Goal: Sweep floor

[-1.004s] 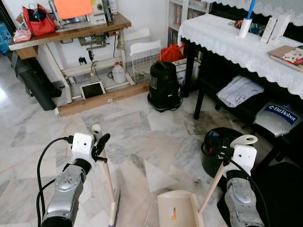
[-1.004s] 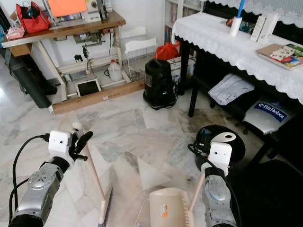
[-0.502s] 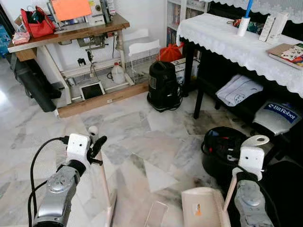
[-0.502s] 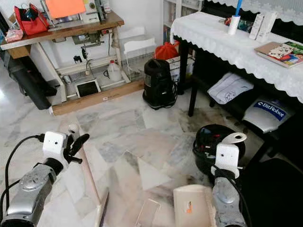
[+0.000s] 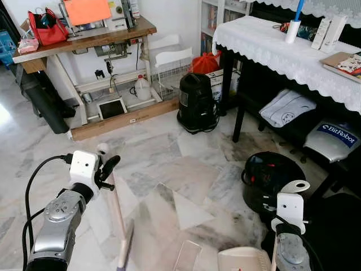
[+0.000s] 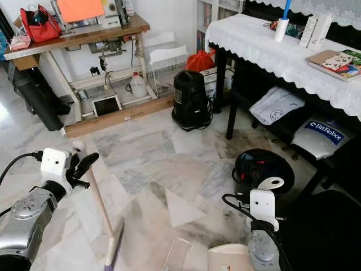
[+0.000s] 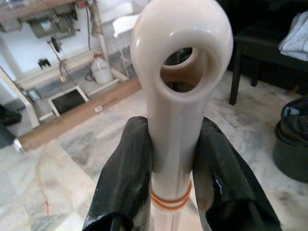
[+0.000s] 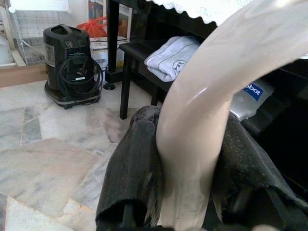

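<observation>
Gripping the cream plastic broom handle [image 7: 180, 96], the left pincer [image 7: 174, 163] stands over marble floor [image 5: 169, 169]; the right pincer [image 8: 187, 159] clamps the cream dustpan handle [image 8: 216, 96].

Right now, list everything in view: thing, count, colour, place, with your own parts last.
broom: 1, cream handle, floor at front left
dustpan: 1, cream, floor at front right
vacuum cleaner: 1, black, beside the table leg
round black bin: 1, floor under the table edge
red bag: 1, on the wooden workbench
white tablecloth: 1, on the table at right
white jug: 1, under the workbench
left gripper: 1, black, clamped on the broom handle
right gripper: 1, black, clamped on the dustpan handle
</observation>
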Available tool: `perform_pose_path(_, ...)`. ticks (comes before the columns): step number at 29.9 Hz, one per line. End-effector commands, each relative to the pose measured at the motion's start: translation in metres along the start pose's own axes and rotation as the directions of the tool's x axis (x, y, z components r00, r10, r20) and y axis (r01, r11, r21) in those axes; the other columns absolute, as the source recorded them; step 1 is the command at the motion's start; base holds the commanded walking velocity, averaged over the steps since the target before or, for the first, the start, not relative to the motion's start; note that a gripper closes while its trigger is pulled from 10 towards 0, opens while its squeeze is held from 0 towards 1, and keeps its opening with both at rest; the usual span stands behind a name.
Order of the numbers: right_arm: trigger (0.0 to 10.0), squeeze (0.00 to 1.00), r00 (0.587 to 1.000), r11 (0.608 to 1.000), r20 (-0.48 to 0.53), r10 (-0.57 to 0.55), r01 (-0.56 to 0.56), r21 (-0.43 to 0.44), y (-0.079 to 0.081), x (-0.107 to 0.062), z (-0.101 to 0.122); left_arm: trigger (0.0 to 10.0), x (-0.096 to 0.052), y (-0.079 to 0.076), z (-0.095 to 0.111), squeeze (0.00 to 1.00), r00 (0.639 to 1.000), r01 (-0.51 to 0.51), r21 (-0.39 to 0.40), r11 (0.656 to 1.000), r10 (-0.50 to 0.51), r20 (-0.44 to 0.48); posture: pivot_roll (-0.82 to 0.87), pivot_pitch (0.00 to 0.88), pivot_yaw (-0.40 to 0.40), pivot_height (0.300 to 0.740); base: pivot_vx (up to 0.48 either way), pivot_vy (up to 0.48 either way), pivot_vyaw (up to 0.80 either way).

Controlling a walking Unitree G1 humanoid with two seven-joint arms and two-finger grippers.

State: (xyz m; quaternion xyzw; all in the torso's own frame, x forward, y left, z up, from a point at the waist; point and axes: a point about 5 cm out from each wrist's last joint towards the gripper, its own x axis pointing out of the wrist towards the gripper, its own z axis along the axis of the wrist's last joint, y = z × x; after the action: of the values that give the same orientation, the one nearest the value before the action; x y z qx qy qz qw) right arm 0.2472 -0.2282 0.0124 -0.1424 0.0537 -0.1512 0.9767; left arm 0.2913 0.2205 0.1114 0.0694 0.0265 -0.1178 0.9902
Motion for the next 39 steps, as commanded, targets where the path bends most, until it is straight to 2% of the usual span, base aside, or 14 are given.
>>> perform_pose_path(1,10.0,0.00,0.998,0.999,-0.051,0.034,-0.035,-0.018,0.007,-0.006,-0.009,10.0,0.002,0.000,0.007,0.00,1.000,0.009,0.008,1.000,-0.009,0.018,0.05,0.000,0.094,0.740,0.000,0.000,0.00)
perform_pose_path(7,10.0,0.00,1.000,1.000,0.015,0.005,-0.004,-0.026,0.001,0.008,0.005,10.0,0.003,-0.001,0.009,0.00,1.000,0.009,0.004,1.000,-0.009,0.023,0.05,0.000,0.092,0.740,0.000,0.000,0.00)
perform_pose_path(10,10.0,0.00,0.997,0.999,0.073,-0.014,0.016,-0.029,-0.007,0.020,0.019,10.0,0.002,0.000,0.010,0.00,1.000,0.007,0.003,1.000,-0.007,0.024,0.05,0.000,0.094,0.740,0.000,0.000,0.00)
perform_pose_path(15,10.0,0.00,0.996,0.999,0.088,-0.030,0.033,-0.041,-0.014,0.029,0.025,10.0,0.002,0.001,0.011,0.00,0.999,0.004,0.006,1.000,-0.004,0.032,0.06,0.000,0.096,0.740,0.000,0.000,0.00)
perform_pose_path(27,10.0,0.00,0.991,0.998,0.126,-0.050,0.055,-0.031,-0.015,0.034,0.033,10.0,0.007,0.000,0.019,0.00,0.997,0.024,0.013,1.000,-0.025,0.070,0.05,0.000,0.108,0.740,0.000,0.000,0.00)
perform_pose_path(30,10.0,0.00,0.988,0.998,0.138,-0.066,0.069,-0.012,-0.016,0.036,0.036,10.0,0.007,0.000,0.021,0.00,0.997,0.029,0.017,0.999,-0.030,0.073,0.06,0.000,0.110,0.740,0.000,0.000,0.00)
perform_pose_path(33,10.0,0.00,0.987,0.994,0.129,-0.101,0.095,0.050,-0.015,0.038,0.038,10.0,0.008,-0.001,0.023,0.00,0.996,0.036,0.021,0.999,-0.037,0.081,0.05,0.000,0.113,0.740,0.000,0.000,0.00)
perform_pose_path(39,10.0,0.00,0.986,0.993,0.128,-0.109,0.102,0.054,-0.014,0.039,0.039,10.0,0.010,-0.002,0.025,0.00,0.995,0.041,0.020,0.999,-0.043,0.092,0.06,0.000,0.115,0.740,0.000,0.000,0.00)
